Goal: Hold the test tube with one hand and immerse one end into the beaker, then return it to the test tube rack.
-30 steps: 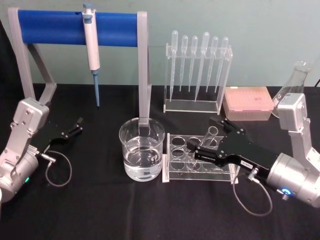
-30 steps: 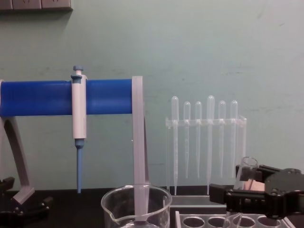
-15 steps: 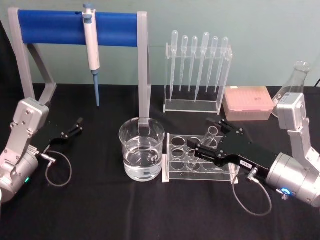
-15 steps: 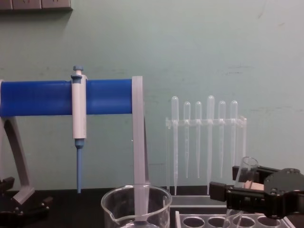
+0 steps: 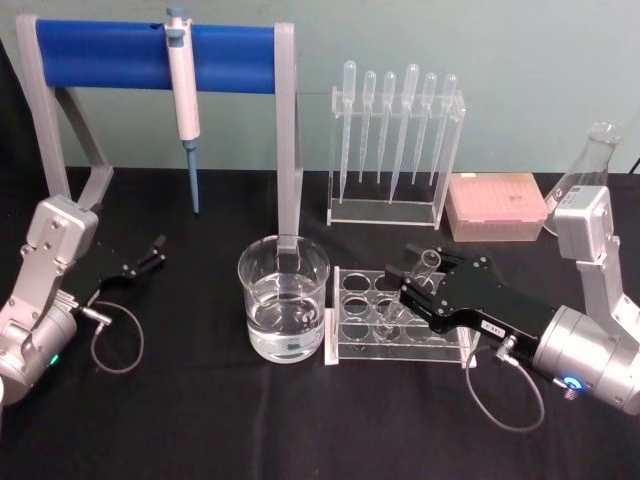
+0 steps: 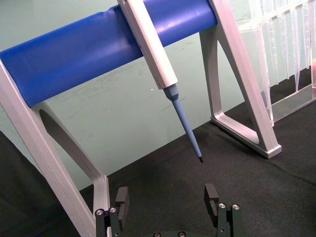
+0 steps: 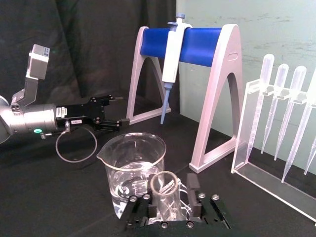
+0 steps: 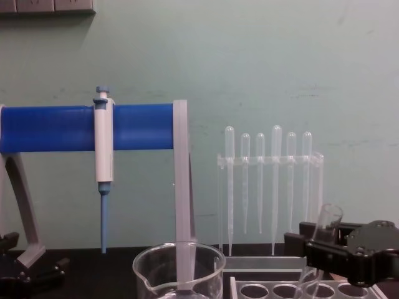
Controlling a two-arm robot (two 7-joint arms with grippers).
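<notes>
The test tube [image 5: 412,290] leans tilted in a hole of the clear rack [image 5: 352,340], with its rim up toward the back right. My right gripper [image 5: 408,272] is low over the rack, closing, with a finger on either side of the tube's upper part. In the right wrist view the tube's rim [image 7: 164,183] sits between the fingers [image 7: 192,192] with a gap on one side. In the chest view the tube [image 8: 323,240] stands between the fingers of the right gripper [image 8: 302,247]. The beaker [image 5: 283,300], holding water, stands just left of the rack. My left gripper [image 5: 153,250] rests open at the far left, and its fingers [image 6: 211,195] are wide apart.
A blue-barred stand [image 5: 160,55] with a hanging pipette [image 5: 183,95] rises behind the beaker. A clear rack of plastic pipettes [image 5: 395,140], a pink tip box [image 5: 497,205] and a glass flask [image 5: 590,165] line the back right. Black cloth covers the table.
My right gripper has partly closed. The test tube now leans more steeply in its hole. The left arm has not moved.
</notes>
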